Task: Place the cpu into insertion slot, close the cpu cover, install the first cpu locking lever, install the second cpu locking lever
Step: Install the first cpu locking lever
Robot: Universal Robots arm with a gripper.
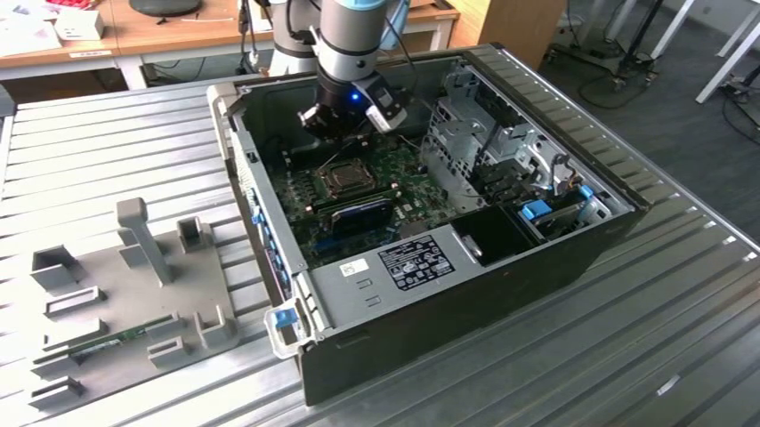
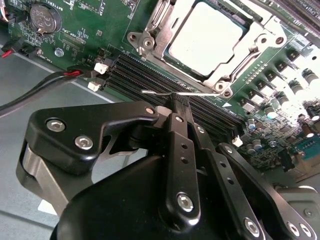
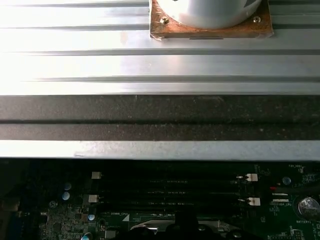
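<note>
Hovering in the exterior view's upper middle, the tool (image 1: 341, 135) was clenched near the cpu (image 2: 205, 37), tips touching a thin lever (image 2: 152, 92).

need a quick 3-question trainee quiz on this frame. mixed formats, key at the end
1. True or false: the cpu lies on the board with the cpu cover down around it.
2. Pick one. In the second wrist view, the hand has its tips nearest to: A) a thin locking lever beside the socket, B) the coin battery, C) the red and black cable.
3. Fill the blank: in the exterior view, the open computer case lies on a ribbed ____ table.

Key: 1 true; 2 A; 3 metal.
</note>
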